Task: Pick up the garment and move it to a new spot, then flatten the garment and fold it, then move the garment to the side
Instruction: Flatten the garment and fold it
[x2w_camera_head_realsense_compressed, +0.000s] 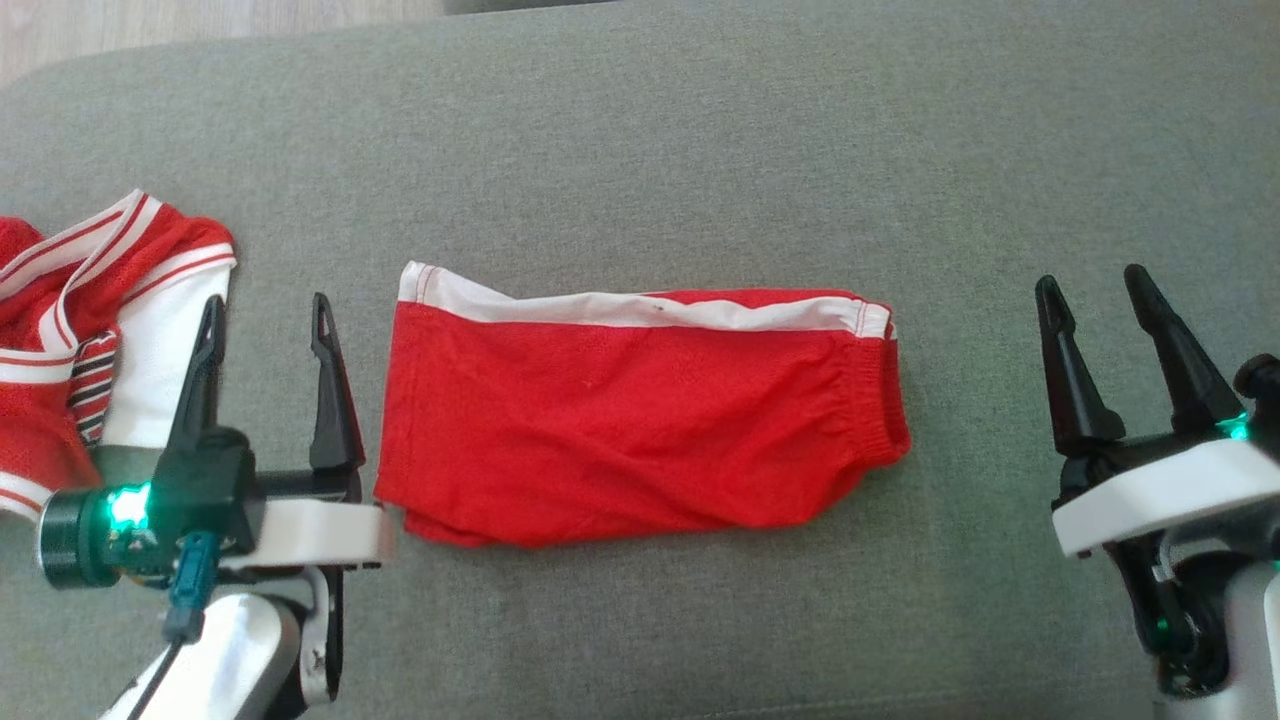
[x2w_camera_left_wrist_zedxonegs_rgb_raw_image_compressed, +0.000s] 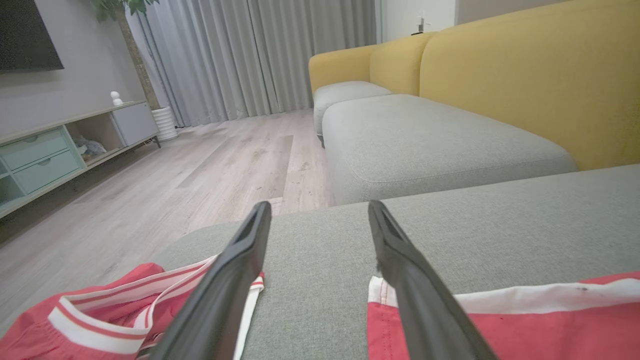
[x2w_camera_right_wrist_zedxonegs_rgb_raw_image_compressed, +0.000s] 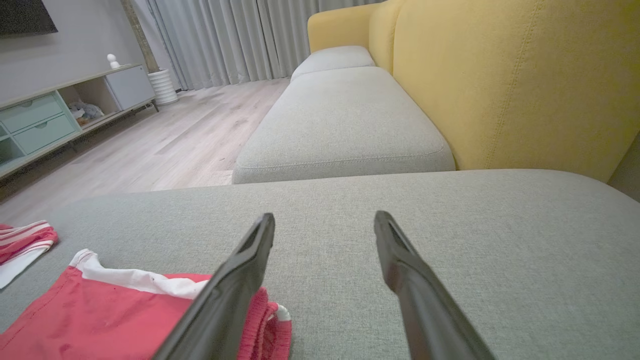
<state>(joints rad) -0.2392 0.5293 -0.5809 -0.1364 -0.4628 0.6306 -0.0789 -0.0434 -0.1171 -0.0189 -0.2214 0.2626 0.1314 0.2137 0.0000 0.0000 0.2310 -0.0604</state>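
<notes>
Red cloth shorts (x2w_camera_head_realsense_compressed: 630, 420), white-banded, lie flat on the grey woven cushion (x2w_camera_head_realsense_compressed: 700, 130) — left gripper (x2w_camera_head_realsense_compressed: 266, 300) and right gripper (x2w_camera_head_realsense_compressed: 1090, 276) spread wide, empty

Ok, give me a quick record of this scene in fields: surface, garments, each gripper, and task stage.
surface: grey sofa cushion
main garment: red shorts, flat mid-cushion, white band along far edge
other garment: red-and-white garment, crumpled at the left end
left gripper: open, empty, between the two garments
right gripper: open, empty, apart to the shorts' right
task stage: shorts look folded; not yet moved aside
</notes>
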